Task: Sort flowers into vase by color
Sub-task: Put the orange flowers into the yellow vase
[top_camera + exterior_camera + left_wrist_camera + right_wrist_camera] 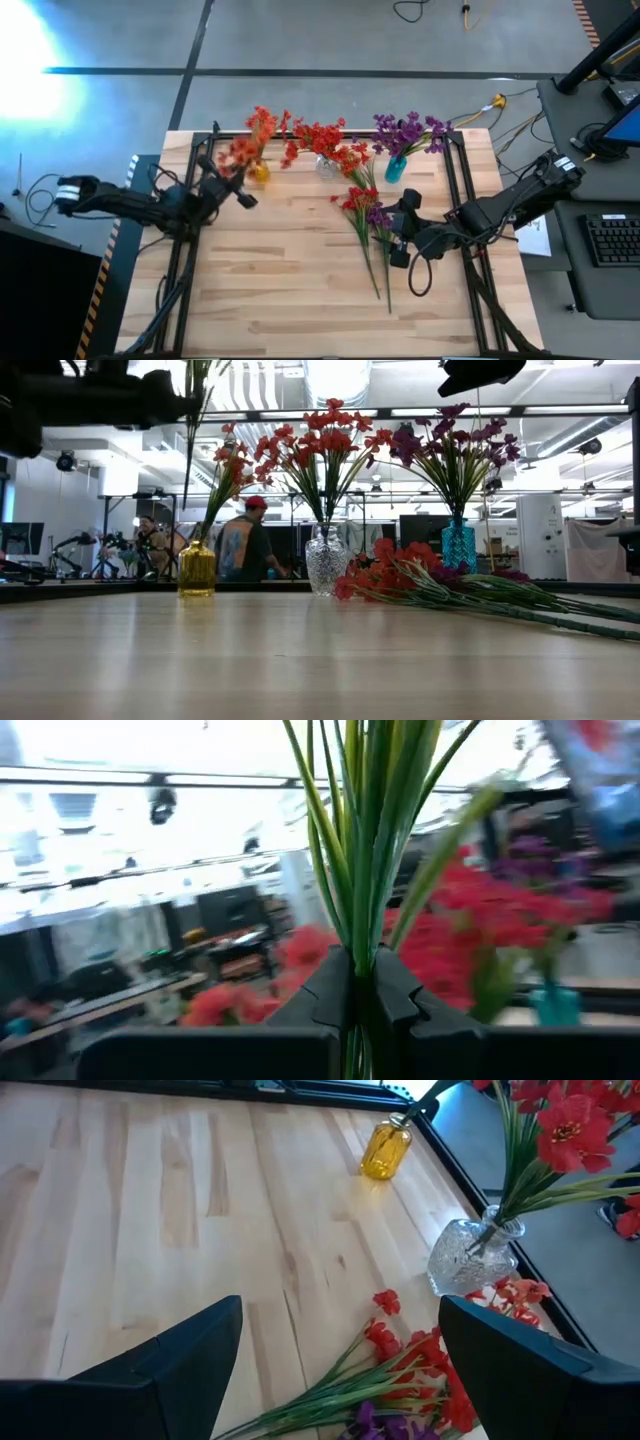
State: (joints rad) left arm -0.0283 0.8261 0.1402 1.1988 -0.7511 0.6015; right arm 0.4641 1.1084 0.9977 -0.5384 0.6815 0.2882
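Three vases stand along the far edge: a yellow vase (pixel 260 173) (pixel 197 567) with orange-red sprigs, a clear vase (pixel 327 166) (pixel 326 560) with red ones, and a blue vase (pixel 396 169) (pixel 459 546) with purple ones. Loose red and purple sprigs (pixel 368 222) (pixel 450 586) lie flat on the table. My left gripper (pixel 222 186) (pixel 360 995) is raised just left of the yellow vase, shut on an orange-red sprig (pixel 243 150). My right gripper (pixel 402 230) (pixel 340 1375) hovers open right beside the loose sprigs. My left gripper pinches a bunch of thin green stems (pixel 362 935) between its two fingers. The sprig is lifted clear and stands roughly upright. Its leaves rise above the fingers, and its lower stem end (pixel 186 485) hangs in the air left of the yellow vase.
A dark metal frame (pixel 455 190) borders the table's left, far and right sides. Bare wood (pixel 280 280) fills the near half of the table. People stand in the room beyond the far edge (pixel 245 545).
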